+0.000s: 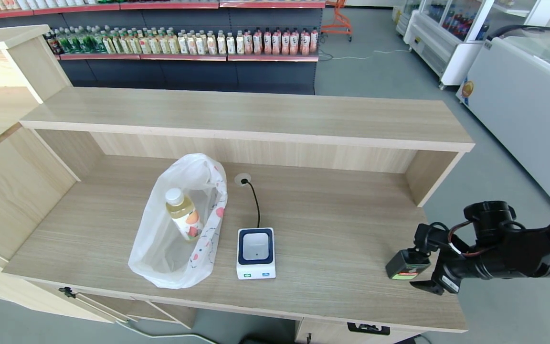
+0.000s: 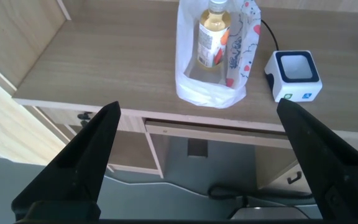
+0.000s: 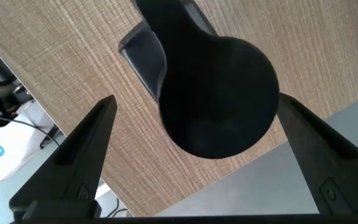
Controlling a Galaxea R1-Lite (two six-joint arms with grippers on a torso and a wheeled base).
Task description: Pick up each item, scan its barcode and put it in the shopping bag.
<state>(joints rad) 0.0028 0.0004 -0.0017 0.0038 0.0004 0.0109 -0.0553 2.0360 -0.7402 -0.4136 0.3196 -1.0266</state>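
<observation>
Light wood-grain counter (image 1: 351, 229) with raised back ledge (image 1: 256, 112), dark store shelving (image 1: 275, 76) behind carrying 2 long rows of drink bottles (image 1: 184, 43), grey floor (image 1: 375, 67), white chest freezers (image 1: 518, 95) at right, orange rack (image 1: 339, 19) far back.

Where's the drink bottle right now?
In the head view, the bottle sits inside the shopping bag on the counter's left part, just left of the scanner.
</observation>
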